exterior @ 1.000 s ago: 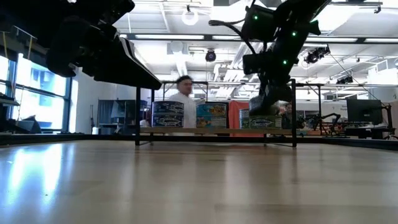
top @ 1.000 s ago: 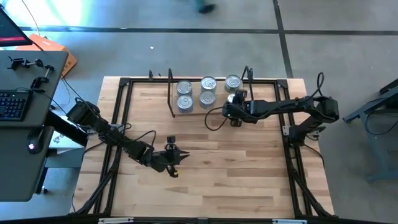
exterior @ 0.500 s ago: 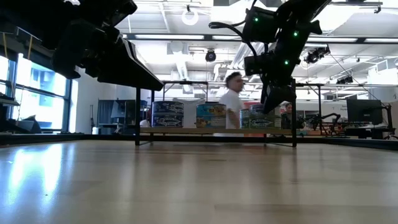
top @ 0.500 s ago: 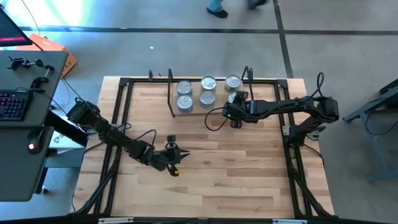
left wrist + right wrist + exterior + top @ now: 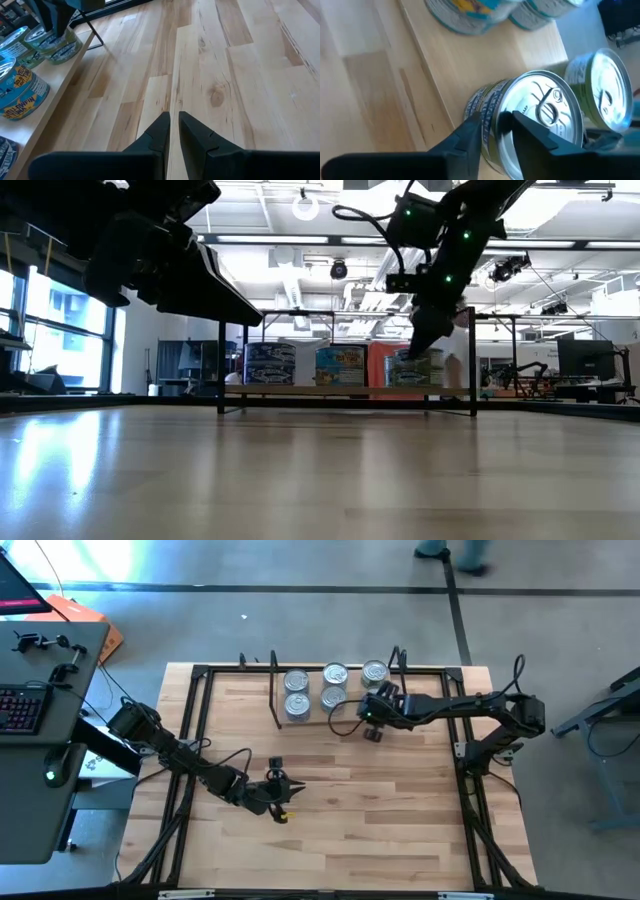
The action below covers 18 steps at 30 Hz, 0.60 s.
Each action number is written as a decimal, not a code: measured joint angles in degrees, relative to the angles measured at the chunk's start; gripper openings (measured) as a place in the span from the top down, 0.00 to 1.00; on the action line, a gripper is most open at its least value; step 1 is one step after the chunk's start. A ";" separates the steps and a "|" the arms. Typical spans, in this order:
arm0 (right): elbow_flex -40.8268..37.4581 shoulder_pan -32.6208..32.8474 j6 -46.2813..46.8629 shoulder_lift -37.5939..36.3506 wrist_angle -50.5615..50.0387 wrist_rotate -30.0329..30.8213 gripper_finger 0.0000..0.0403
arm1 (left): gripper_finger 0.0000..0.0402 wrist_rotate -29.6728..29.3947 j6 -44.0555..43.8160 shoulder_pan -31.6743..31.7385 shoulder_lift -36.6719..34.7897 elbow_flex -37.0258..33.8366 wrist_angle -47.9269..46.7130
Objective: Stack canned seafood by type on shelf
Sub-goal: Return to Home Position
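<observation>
Several tins of canned seafood with silver lids stand upright on the shelf [image 5: 313, 716] at the table's far middle, in three short rows [image 5: 296, 693] [image 5: 334, 685] [image 5: 374, 671]. My right gripper [image 5: 495, 122] hangs slanting down over the near-right tin [image 5: 540, 115], just above its rim, with a narrow gap between its fingers. In the high view it covers most of that tin. My left gripper [image 5: 281, 802] hovers shut above the bare table, left of centre. My right gripper stands at the near rim of the near-right tin [image 5: 492, 107], coming from above and from the table's right. I cannot tell whether a fingertip touches it. The tin stands upright on the shelf board.
The shelf's black wire end loops [image 5: 275, 690] [image 5: 398, 665] rise at both ends of the board. Black frame rails [image 5: 200, 675] border the table. Bare wood [image 5: 380, 800] lies between the shelf and the near edge. Desks and a keyboard stand off the table's left.
My right gripper has stayed over the near-right tin, rolled about its own axis and shifted a little toward the table's left. The tin has stayed upright on the shelf. A person has walked past beyond the table's far edge.
</observation>
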 joint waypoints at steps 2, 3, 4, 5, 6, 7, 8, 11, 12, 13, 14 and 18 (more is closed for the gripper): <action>0.00 0.05 -0.72 0.04 1.32 -0.77 0.78 | 0.92 0.00 0.00 0.00 0.02 0.00 0.02; 0.00 0.05 -1.07 0.07 1.47 -0.89 0.78 | 0.92 0.00 0.00 0.00 0.00 -0.01 0.02; -0.04 0.05 -1.33 0.07 1.46 -0.81 0.79 | 0.92 0.00 0.00 0.00 0.00 -0.01 0.02; -0.05 0.05 -1.32 0.07 1.41 -0.65 0.79 | 0.92 0.00 -0.02 0.00 0.00 0.00 0.02; -0.05 0.05 -1.23 0.03 1.23 -0.35 0.79 | 0.92 0.00 -0.02 0.00 0.01 -0.01 0.02; -0.05 0.07 -1.24 -0.11 0.79 -0.14 0.79 | 0.92 0.00 -0.02 0.00 0.01 -0.02 0.02; -0.07 0.07 -1.32 -0.30 0.29 -0.06 0.79 | 0.92 0.00 -0.02 0.00 0.00 -0.01 0.02; -0.15 0.07 -1.26 -1.07 -0.90 0.30 0.79 | 0.92 0.00 -0.05 -0.07 0.00 0.00 0.04; -0.19 0.07 -1.24 -1.37 -1.29 0.70 0.79 | 0.92 0.00 -0.10 -0.07 0.02 -0.02 0.04; -0.22 0.07 -1.26 -1.54 -1.60 1.10 0.79 | 0.92 0.00 -0.15 -0.07 0.00 0.00 0.04; -0.22 0.07 -1.30 -1.77 -1.66 1.27 0.79 | 0.92 0.00 -0.17 -0.07 0.01 0.00 0.09; -0.22 0.07 -1.22 -2.16 -1.34 1.94 0.79 | 0.92 -0.01 -0.16 -0.07 0.01 0.00 0.16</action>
